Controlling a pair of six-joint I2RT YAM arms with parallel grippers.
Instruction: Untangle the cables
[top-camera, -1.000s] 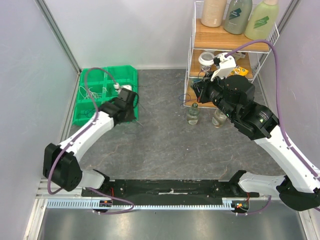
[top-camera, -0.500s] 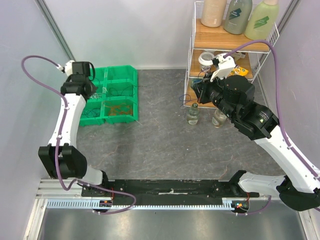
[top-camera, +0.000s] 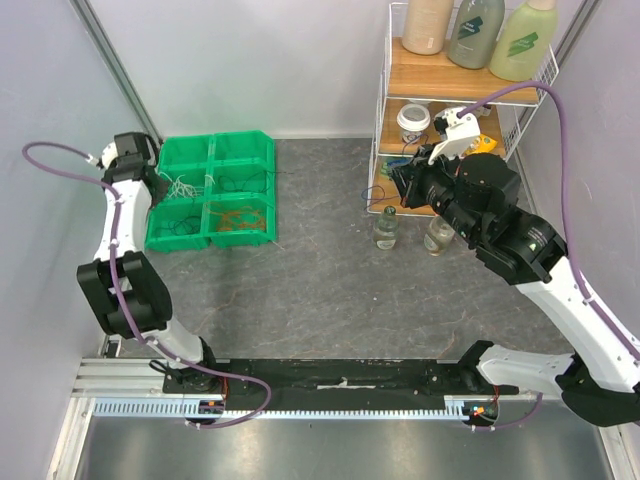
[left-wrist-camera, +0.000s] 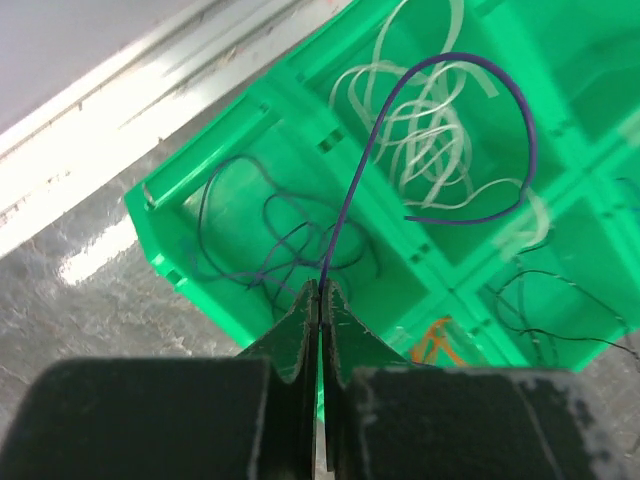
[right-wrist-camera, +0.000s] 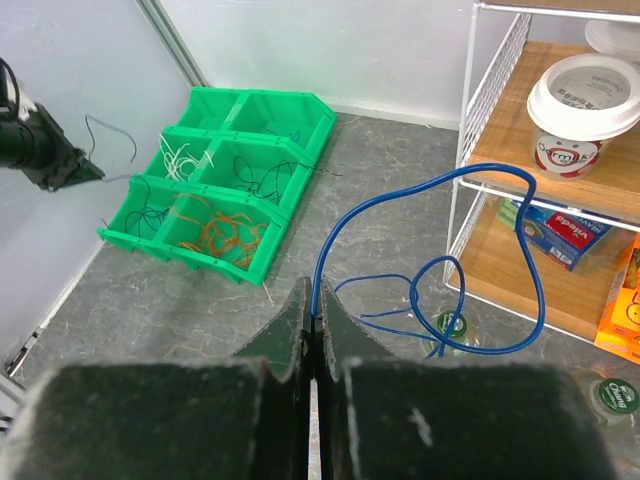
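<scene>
L pincer (left-wrist-camera: 320, 300) pinched fully shut on 1 thin purple cable (left-wrist-camera: 455, 56), held in air over green 6-compartment bin (top-camera: 213, 138) at 10 o'clock of bench (top-camera: 320, 280) in top view. From pincer tips, up toward 12, arcing round to 3, free end curling back toward 9 above white cables (left-wrist-camera: 425, 115). Sorted in bin, per top view: white cables in 9 o'clock compartment, black cables (top-camera: 240, 180) at 3, dark blue cables (left-wrist-camera: 270, 230) at 8, orange cables (top-camera: 240, 215) at 4. R pincer (right-wrist-camera: 314, 325) likewise clamped fully shut, on 1 blue cable (right-wrist-camera: 490, 168), held up at 2 o'clock of bench by wire rack (right-wrist-camera: 467, 120). 2 loops of it hanging in front of rack's lower shelf; lidded cup (right-wrist-camera: 585, 115) on shelf at 1 o'clock. 2 jars (top-camera: 387, 228) on bench at rack's foot.
</scene>
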